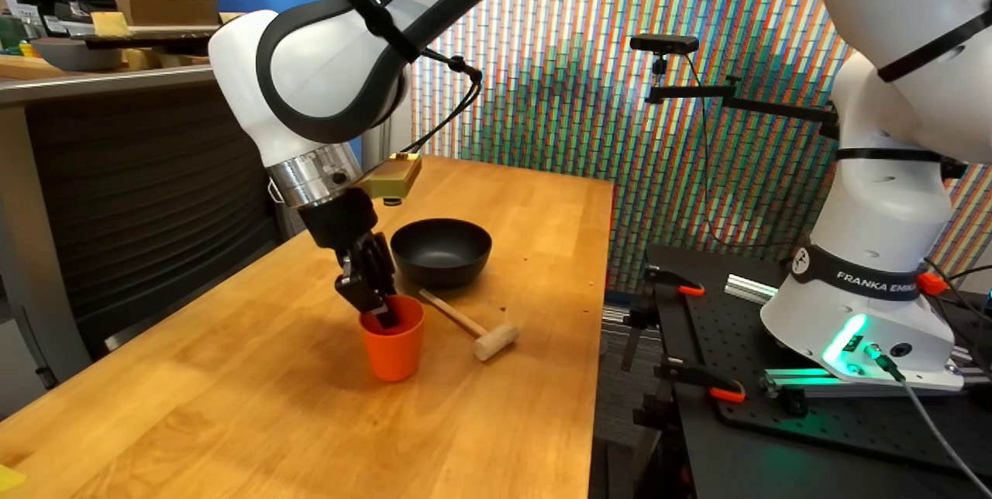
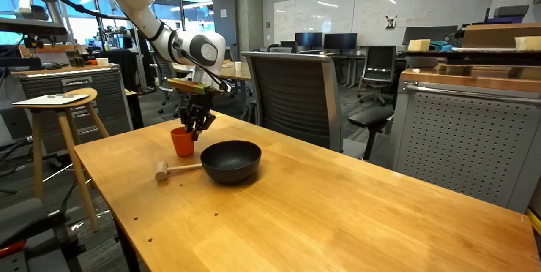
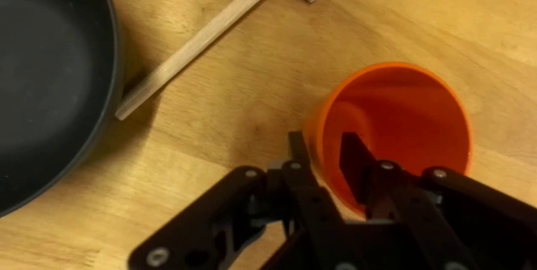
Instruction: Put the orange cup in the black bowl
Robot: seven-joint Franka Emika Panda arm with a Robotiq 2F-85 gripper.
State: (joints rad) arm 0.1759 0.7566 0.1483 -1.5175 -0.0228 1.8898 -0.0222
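The parted claw [image 3: 323, 141] straddles the rim of the orange cup [image 3: 413, 125]; the black bowl [image 3: 37, 77] lies beyond the outer finger [image 3: 298, 148].

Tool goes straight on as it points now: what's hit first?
Probably the orange cup: the tool straddles its wall, so the inner finger likely meets the cup's inside wall or floor. Depth is unclear; the outer finger might touch the table first.
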